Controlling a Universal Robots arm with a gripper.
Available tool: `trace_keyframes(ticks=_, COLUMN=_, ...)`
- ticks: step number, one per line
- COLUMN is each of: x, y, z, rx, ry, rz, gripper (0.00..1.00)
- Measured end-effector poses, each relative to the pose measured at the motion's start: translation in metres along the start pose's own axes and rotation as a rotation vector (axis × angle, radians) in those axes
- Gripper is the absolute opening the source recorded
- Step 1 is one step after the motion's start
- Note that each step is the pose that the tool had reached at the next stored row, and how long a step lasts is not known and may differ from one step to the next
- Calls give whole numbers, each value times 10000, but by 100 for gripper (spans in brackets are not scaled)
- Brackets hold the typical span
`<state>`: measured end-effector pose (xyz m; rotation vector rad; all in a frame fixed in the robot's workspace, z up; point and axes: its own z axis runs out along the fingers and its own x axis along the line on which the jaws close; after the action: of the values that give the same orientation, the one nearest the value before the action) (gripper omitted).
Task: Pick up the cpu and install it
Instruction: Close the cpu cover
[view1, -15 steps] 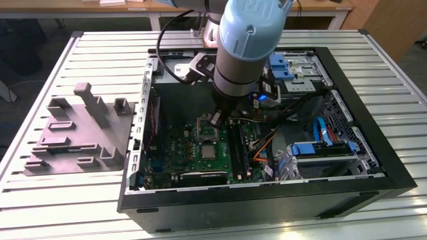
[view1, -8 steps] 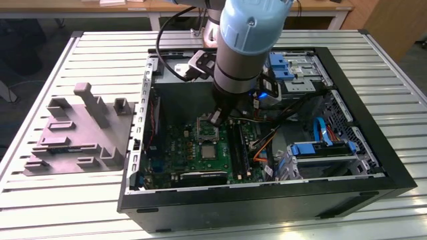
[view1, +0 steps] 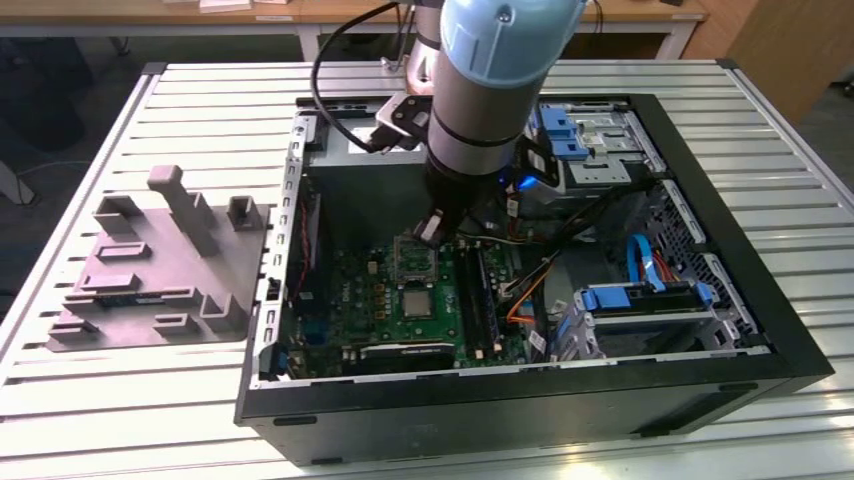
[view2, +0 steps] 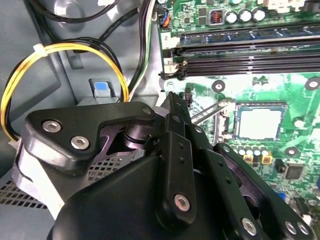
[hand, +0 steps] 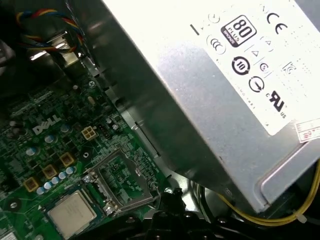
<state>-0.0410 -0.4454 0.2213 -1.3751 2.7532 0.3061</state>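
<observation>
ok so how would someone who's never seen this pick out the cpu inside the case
Start at the open black computer case on the slatted table, then go to the green motherboard on its floor. The cpu is the small flat square with a dull silvery-grey top sitting in the socket near the board's middle. It is plain pale metal, unlike the hinged socket frame standing open beside it and the long memory slots.

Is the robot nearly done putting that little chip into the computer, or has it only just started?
Mostly done, it seems. The cpu already lies in its socket on the green motherboard, also seen in the second wrist view. The socket's metal frame stands flipped open beside it, so it looks not yet clamped. The gripper hovers just above the board, next to the grey power supply; nothing visible in it.
</observation>
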Motion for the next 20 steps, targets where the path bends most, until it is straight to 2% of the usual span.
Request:
trace_keyframes(ticks=7, x=-23, y=24, z=-69, rx=276, ry=379, rz=-24, gripper=11)
trace_keyframes(ticks=9, x=-24, y=32, z=-84, rx=321, ry=452, rz=-69, gripper=11)
trace_keyframes(ticks=14, x=-6, y=58, z=-88, rx=324, ry=481, rz=-196, gripper=11)
trace_keyframes(ticks=20, x=5, y=73, z=-93, rx=343, ry=476, rz=-320, gripper=11)
